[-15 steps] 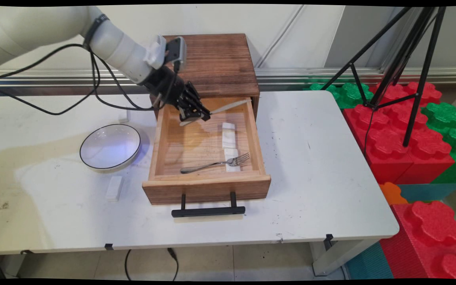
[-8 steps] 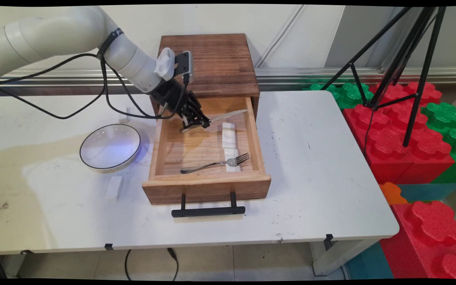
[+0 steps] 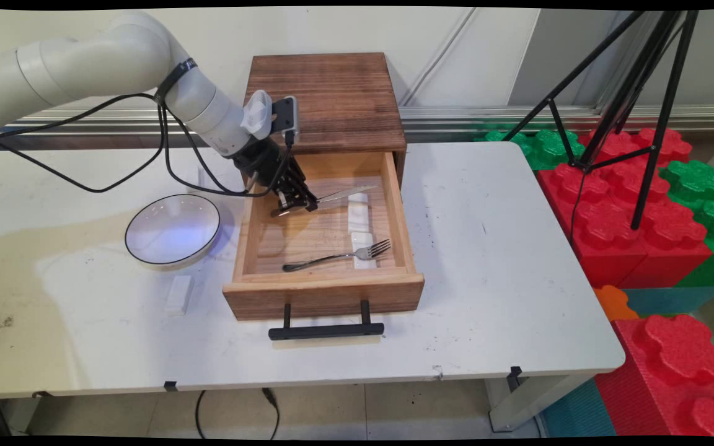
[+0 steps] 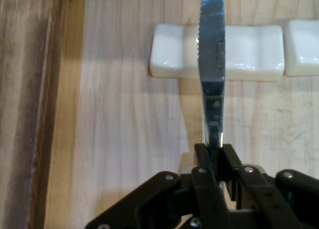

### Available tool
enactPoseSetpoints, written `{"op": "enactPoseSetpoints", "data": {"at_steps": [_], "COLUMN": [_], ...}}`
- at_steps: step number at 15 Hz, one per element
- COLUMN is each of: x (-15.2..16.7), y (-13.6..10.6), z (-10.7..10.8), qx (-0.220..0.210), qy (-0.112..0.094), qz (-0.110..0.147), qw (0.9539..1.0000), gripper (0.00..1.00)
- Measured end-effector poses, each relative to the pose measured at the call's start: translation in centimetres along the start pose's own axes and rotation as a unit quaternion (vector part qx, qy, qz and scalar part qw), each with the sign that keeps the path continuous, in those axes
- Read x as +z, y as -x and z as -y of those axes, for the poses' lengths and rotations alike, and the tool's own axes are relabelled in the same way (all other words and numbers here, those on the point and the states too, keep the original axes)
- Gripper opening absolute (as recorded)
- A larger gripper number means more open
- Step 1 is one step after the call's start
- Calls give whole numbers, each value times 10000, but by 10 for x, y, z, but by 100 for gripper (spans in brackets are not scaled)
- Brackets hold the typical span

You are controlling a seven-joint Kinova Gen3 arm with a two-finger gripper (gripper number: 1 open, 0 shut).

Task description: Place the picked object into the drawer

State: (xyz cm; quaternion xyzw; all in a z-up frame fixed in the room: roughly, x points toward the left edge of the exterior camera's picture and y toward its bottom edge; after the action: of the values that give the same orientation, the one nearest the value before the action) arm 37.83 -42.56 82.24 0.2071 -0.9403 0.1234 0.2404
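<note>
My gripper [image 3: 299, 202] sat clamped on a knife [image 4: 211, 64] by its handle, inside the open wooden drawer [image 3: 323, 289]; blade pointed over a white rest [image 3: 357, 212]; fork [image 3: 337, 255] lay nearer the drawer front, tines on a second rest [image 3: 364, 259]; bowl [image 3: 172, 230] and white block [image 3: 178, 294] left of drawer on table [image 3: 506, 260].

White table [image 3: 506, 248] carries everything. Directly on it: wooden drawer cabinet [image 3: 329, 99] with its drawer [image 3: 323, 294] pulled open, right beneath my gripper [image 3: 298, 203]. Black-rimmed bowl [image 3: 172, 229] sits on the table to my gripper's left; small white block [image 3: 178, 294] lies left and nearer the camera.
</note>
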Motion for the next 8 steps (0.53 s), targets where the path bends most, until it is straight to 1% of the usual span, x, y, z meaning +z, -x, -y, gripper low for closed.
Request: {"op": "enactPoseSetpoints", "data": {"at_steps": [4,8], "x": [5,8], "y": [3,2], "z": [-1,-2], "qx": [-44,-71], "qy": [33,75], "qz": [66,35], "qw": [10000,9999], "gripper": [0,0]}}
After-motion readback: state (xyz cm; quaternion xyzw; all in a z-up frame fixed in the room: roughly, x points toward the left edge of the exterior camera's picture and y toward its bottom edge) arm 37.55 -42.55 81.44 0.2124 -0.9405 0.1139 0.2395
